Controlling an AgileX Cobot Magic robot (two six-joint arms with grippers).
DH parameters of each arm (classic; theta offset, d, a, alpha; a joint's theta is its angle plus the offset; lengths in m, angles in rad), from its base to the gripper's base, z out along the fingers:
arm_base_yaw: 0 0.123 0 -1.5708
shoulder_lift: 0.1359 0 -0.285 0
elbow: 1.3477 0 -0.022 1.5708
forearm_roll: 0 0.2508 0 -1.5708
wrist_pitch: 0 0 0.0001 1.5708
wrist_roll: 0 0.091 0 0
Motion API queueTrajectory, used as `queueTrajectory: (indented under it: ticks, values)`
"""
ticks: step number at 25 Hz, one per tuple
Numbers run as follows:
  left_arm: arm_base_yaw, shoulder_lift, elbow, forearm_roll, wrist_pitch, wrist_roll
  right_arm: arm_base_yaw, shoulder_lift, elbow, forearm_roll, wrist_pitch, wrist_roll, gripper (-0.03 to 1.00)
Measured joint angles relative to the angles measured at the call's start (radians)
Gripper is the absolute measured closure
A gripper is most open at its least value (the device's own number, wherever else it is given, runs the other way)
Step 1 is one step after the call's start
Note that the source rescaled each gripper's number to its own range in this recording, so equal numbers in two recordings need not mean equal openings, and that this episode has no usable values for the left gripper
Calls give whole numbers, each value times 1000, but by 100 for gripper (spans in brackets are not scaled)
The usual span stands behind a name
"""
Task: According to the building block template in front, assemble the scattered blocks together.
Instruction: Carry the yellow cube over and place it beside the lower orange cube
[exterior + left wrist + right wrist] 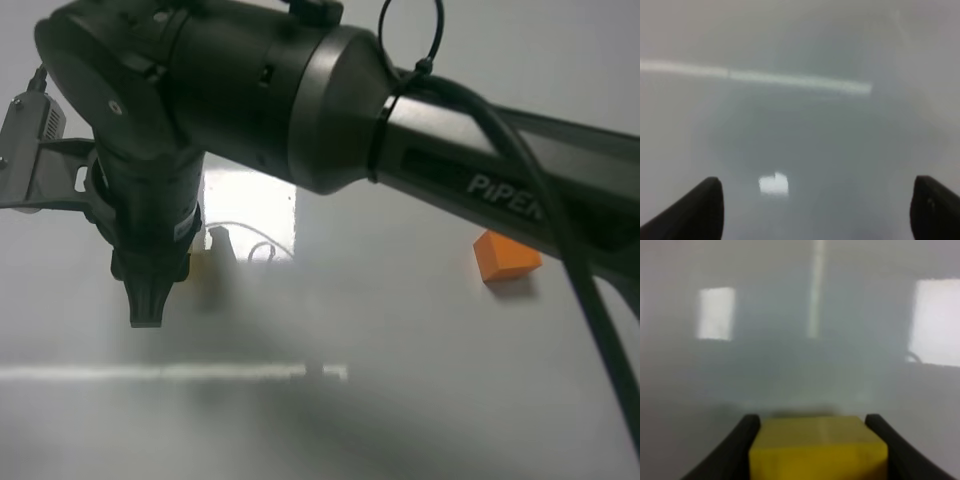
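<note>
Two loose cubes are sitting well apart, and that gap is carrying most of the risk. Nearest, toward the table's left edge, the right gripper, its arm lying across the middle, is clamping the yellow cube between its jaws. Whether the cube is resting on the surface or hanging just above it cannot be told. The left gripper is hanging spread wide and empty over bare table. Farther back, toward the right edge, the orange cube is lying alone, with nothing touching it. The template is showing in no view, the big arm covering much of the scene.

If the yellow cube is being pinched off-centre, it is likely to twist or slip during the long carry. With nothing bracing the orange cube, a sideways press is likely to shove it away rather than join it. With the template hidden, the colour order is at risk of coming out reversed.
</note>
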Motion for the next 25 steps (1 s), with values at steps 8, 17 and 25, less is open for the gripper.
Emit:
queueTrajectory:
  ticks: [8,17,25]
  values:
    - [0,0,0,0,0,0,-1,-162,0,2,110,-48,97]
    - [0,0,0,0,0,0,-134,-396,252,46,112,-67,97]
    - [0,0,0,0,0,1,-219,-661,474,96,108,-73,97]
